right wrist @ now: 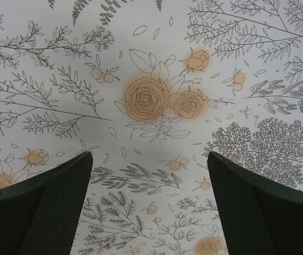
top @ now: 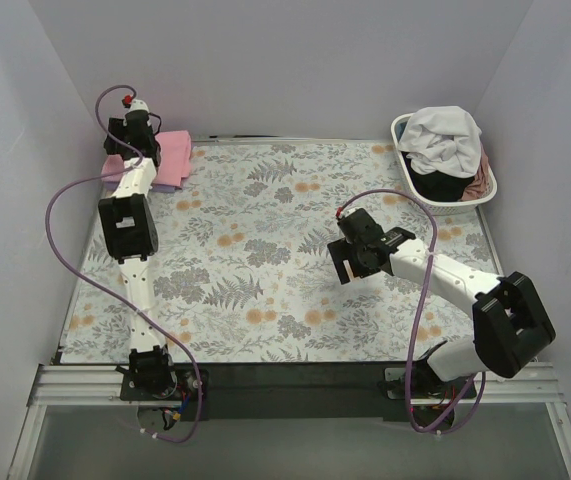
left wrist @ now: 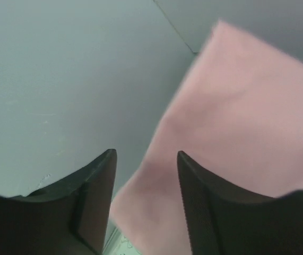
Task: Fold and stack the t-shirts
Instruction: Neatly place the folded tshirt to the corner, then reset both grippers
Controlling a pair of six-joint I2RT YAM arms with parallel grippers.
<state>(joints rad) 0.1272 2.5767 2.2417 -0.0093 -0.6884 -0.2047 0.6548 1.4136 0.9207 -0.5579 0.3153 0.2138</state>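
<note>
Pale grey walls [top: 265, 60] closed in a table under a floral table cover [top: 265, 250]. At the cover's 10 o'clock corner in the top view lay a folded pink t-shirt [top: 173, 158], soft, plain and smooth, with squared-off edges. A paler fringe along its 4 o'clock edge might have been a second garment beneath, but that could not be told. The pink reached farther from 9 to 3 o'clock than from 12 to 6, so its long axis seemed to run across the table, though the left arm hid its middle. No neck or sleeve showed, so which way it pointed could not be told. Over it hung the left gripper [left wrist: 147, 156], fingers partly spread, nothing seen pinched between them. Blurred pink cloth filled the wrist view toward 3 o'clock.

Well apart, toward 3 o'clock of the cover's centre, the right gripper [right wrist: 150, 156] hung with jaws spread wide over bare print. At 1 o'clock sat a white laundry basket [top: 401, 128] heaped with a white t-shirt [top: 443, 135], a black t-shirt [top: 447, 186] and a dusty pink t-shirt [top: 481, 184].
</note>
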